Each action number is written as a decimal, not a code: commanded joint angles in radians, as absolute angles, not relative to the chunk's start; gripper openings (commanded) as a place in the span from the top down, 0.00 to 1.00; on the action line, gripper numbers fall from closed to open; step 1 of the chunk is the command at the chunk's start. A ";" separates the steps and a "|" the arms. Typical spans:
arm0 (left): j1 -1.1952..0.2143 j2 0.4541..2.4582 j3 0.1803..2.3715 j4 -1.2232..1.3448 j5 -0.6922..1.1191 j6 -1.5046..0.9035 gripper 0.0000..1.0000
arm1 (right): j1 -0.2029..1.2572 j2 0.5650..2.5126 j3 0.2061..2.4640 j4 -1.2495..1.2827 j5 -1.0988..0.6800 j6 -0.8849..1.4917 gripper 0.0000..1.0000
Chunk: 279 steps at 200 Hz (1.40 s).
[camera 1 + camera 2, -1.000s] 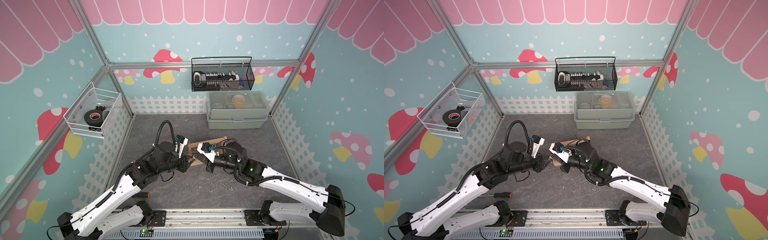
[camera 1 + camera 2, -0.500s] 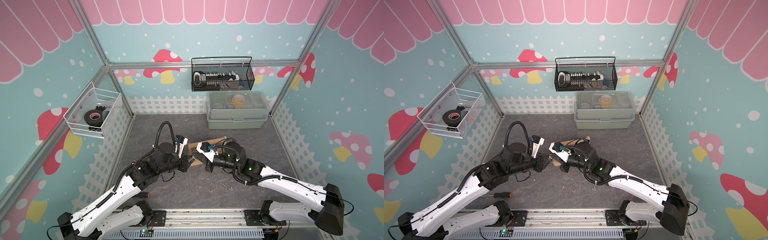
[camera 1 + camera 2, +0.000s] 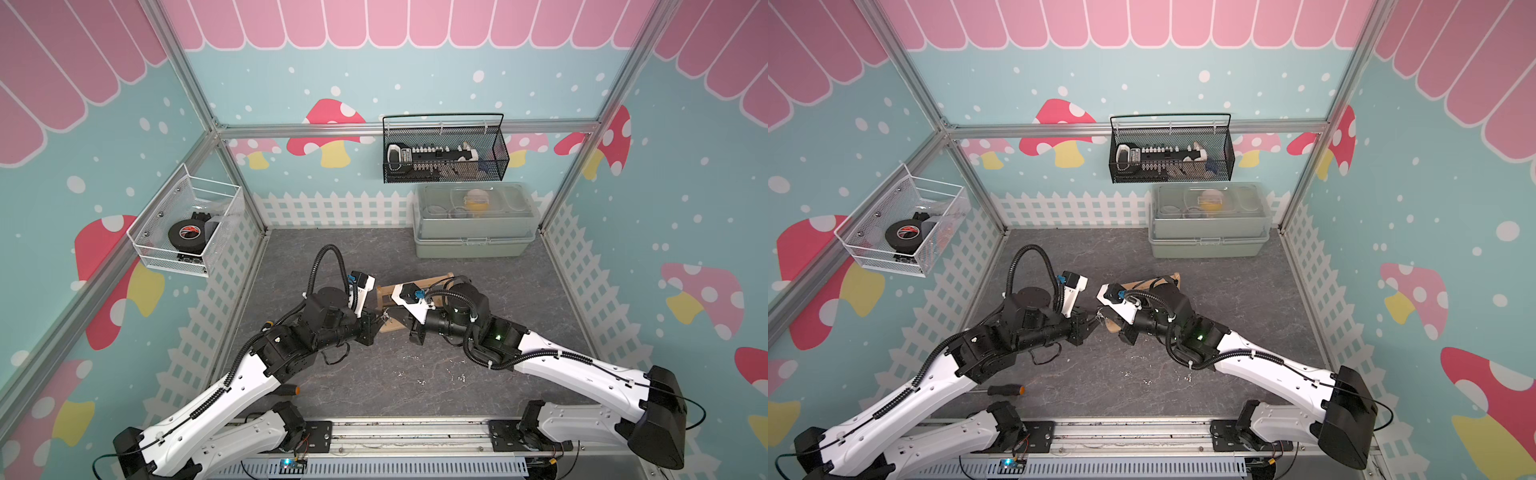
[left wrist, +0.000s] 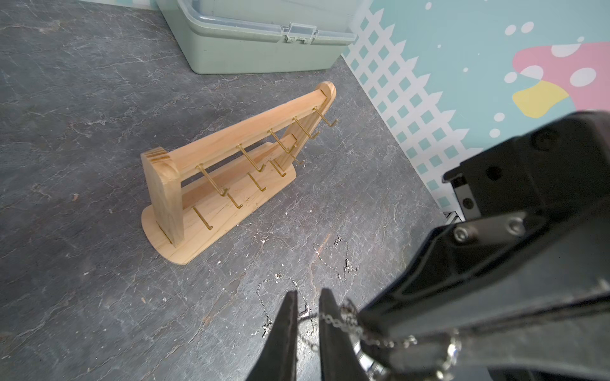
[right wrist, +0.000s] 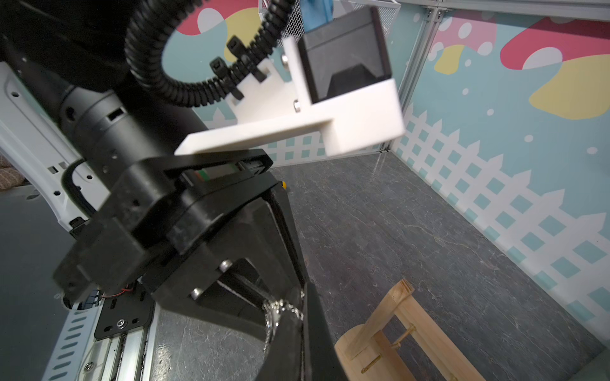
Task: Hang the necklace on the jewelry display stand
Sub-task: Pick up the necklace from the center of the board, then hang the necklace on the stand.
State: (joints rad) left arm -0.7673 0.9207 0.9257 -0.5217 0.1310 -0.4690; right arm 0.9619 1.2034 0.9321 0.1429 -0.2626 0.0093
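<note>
The necklace (image 4: 343, 325), a thin silver chain, is being pinched in the closed right gripper (image 5: 298, 325). It is being held out to the left gripper (image 4: 308, 297); whether the chain is being gripped there cannot be told. The jewelry display stand (image 4: 231, 138) is being shown upright on the grey table (image 4: 82, 280), just beyond both grippers, with loose chains (image 4: 333, 257) lying in front of it.
</note>
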 commanded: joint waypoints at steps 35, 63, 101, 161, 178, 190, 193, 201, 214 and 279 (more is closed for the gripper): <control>-0.770 0.907 0.916 -0.505 0.117 -0.465 0.96 | 0.952 1.204 0.954 0.158 -0.251 0.004 1.00; -0.770 0.907 0.916 -0.514 0.103 -0.463 0.99 | 0.949 1.206 0.955 0.132 -0.236 -0.006 0.99; -0.770 0.905 0.919 -0.521 0.080 -0.462 1.00 | 0.946 1.209 0.946 0.114 -0.207 -0.016 0.97; -0.770 0.916 0.937 -0.534 0.000 -0.456 1.00 | 0.940 1.219 0.937 0.083 -0.190 -0.041 0.94; -0.773 0.935 0.946 -0.533 0.003 -0.451 1.00 | 0.940 1.231 0.936 0.076 -0.179 -0.051 0.94; -0.778 0.955 0.955 -0.530 -0.001 -0.445 1.00 | 0.940 1.236 0.931 0.078 -0.169 -0.057 0.94; -0.779 0.959 0.956 -0.527 -0.005 -0.443 1.00 | 0.940 1.238 0.929 0.080 -0.165 -0.059 0.94; -0.781 0.971 0.961 -0.524 -0.012 -0.442 1.00 | 0.939 1.242 0.925 0.082 -0.158 -0.066 0.94; -0.781 0.991 0.970 -0.514 -0.020 -0.438 1.00 | 0.938 1.250 0.921 0.079 -0.148 -0.076 0.94; -0.781 1.067 0.983 -0.490 -0.065 -0.435 1.00 | 0.899 1.275 0.886 0.085 -0.122 -0.104 0.94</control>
